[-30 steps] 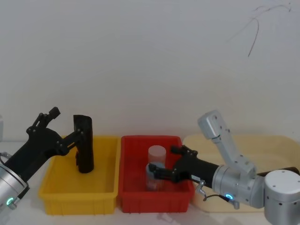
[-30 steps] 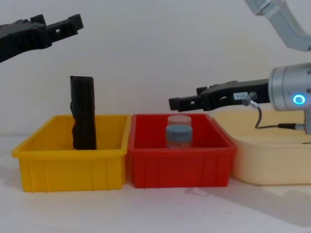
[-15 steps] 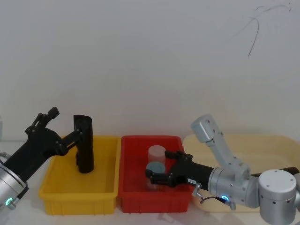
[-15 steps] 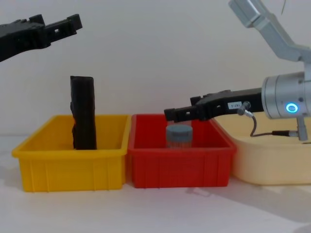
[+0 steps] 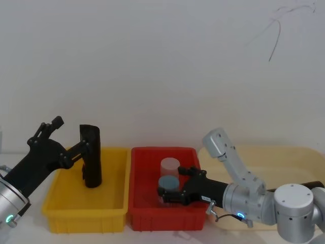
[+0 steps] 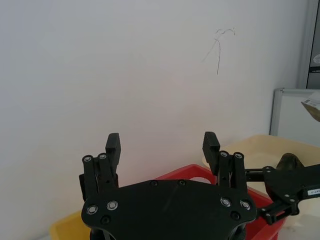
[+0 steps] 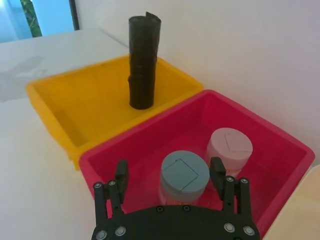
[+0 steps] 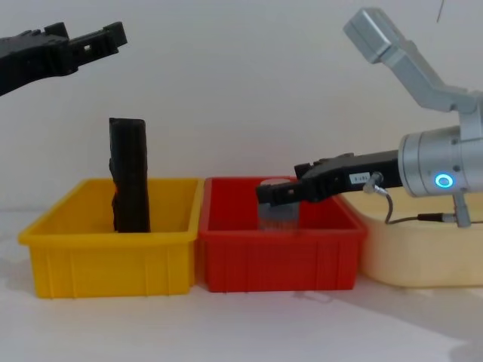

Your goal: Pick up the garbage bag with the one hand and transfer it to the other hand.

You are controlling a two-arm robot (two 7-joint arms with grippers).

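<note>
Right gripper (image 5: 170, 194) has dropped and pushed further into the red bin (image 5: 137, 213) since a second ago; left gripper (image 5: 71, 137) unchanged, held high beside the garbage bag (image 5: 91, 156).

Right fingers (image 7: 121, 176) spread wide, straddling the grey-lidded jar (image 7: 184, 176); the jar sits between them, not gripped. A pale pink-lidded jar (image 7: 229, 148) stands just beyond the fingertips. Judgement: this arm is lining up on the jar rather than on the bag, which does not match the stated task.

Bag stands upright in the yellow bin (image 5: 51, 208), well apart from the right fingers. Left fingers (image 6: 113, 147) wide, holding nothing. In the head view one left finger overlaps the bag's upper part; contact cannot be confirmed.

Chest view shows the left gripper (image 8: 90, 41) clearly above the bag's (image 8: 129, 175) top, a height gap the head view hides. Right wrist view alone shows the jar centred between the fingers, and the bag's wrinkled roll (image 7: 143, 60) beyond.
</note>
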